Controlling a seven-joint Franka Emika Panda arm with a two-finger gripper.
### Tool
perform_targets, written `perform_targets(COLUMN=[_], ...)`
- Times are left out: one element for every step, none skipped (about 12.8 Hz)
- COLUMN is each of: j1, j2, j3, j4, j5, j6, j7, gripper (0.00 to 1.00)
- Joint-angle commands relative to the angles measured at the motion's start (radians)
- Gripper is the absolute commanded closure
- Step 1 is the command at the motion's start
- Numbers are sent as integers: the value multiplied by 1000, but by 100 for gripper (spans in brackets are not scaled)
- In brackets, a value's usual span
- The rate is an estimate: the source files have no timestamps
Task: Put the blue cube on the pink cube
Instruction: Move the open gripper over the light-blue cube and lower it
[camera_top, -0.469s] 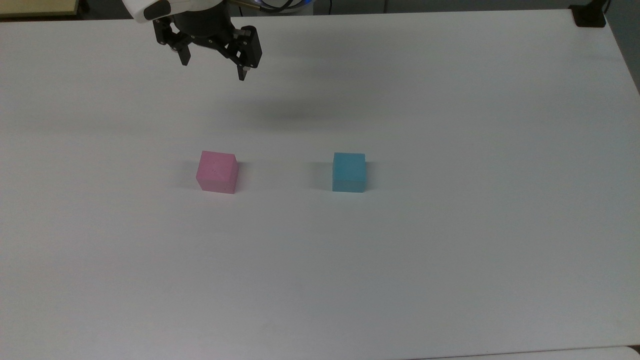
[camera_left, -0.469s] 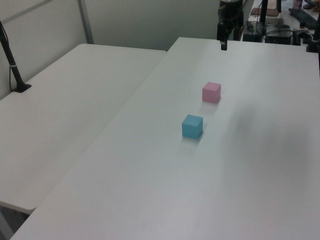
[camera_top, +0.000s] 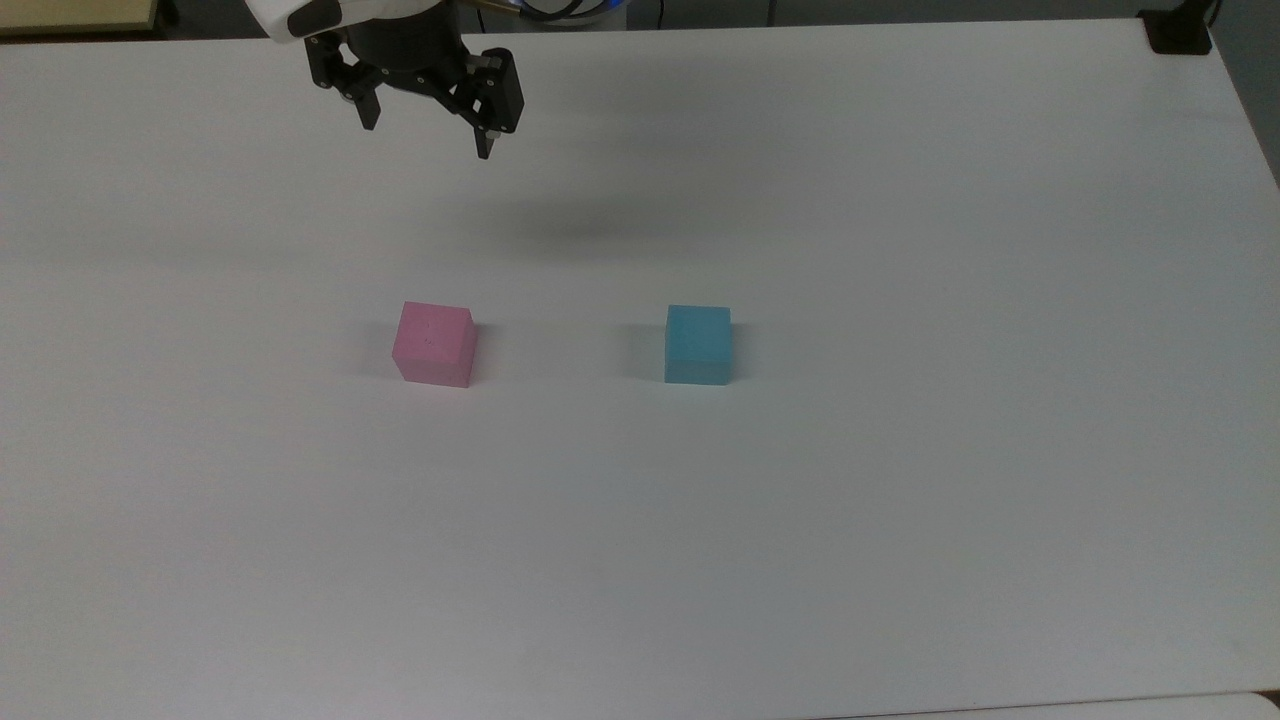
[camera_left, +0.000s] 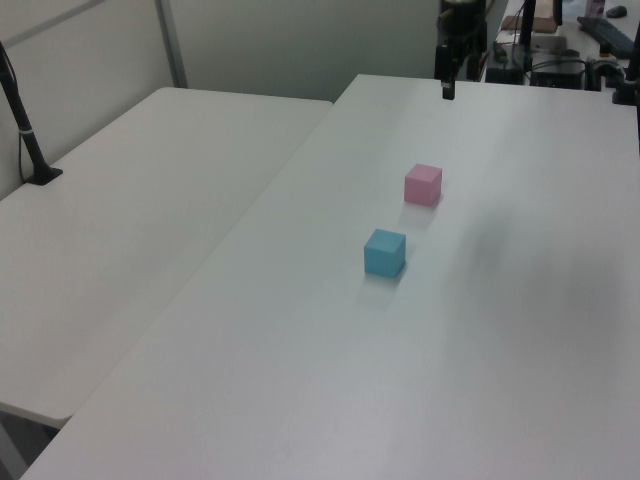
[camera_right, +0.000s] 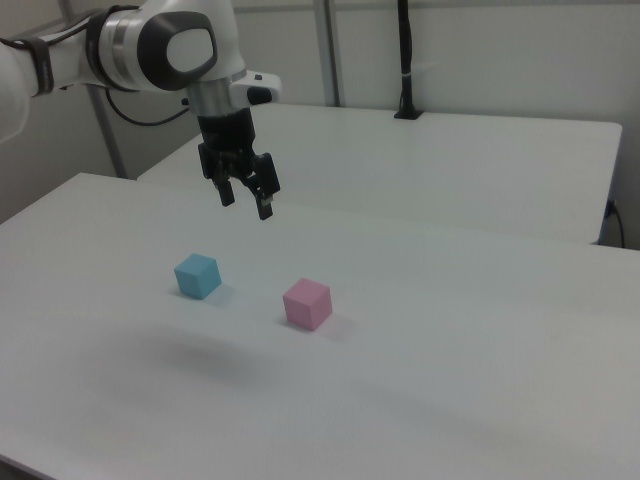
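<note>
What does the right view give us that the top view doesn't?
Right view alone: the white arm above the claw, the height gap between claw and table, and a second table behind with a black post standing on it.

Top view alone: the cubes' layout square-on, side by side and clearly apart, plus a black mount at the table's far corner on the top view's right.

Both: the open claw holding nothing, the blue cube and the pink cube resting separately on the white table.
</note>
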Motion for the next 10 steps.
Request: perform_targets(j1=[3, 6, 12, 25, 50, 67, 100, 138, 176, 207], j2=[-19, -16, -6, 5, 20, 25, 27, 45, 79, 111], j3=[0, 2, 0, 0, 0, 0, 2, 2, 0, 0], j4=[-21, -21, -21, -19, -18, -16, -19, -21, -21, -19], j5=[8, 8, 8, 11, 13, 13, 13, 13, 11, 11], j6=[16, 16, 17, 20, 20, 23, 58, 104, 127, 150], j7=[-20, -21, -21, -21, -21, -21, -15, -7, -4, -3], gripper=[0, 0, 0, 0, 0, 0, 0, 0, 0, 0])
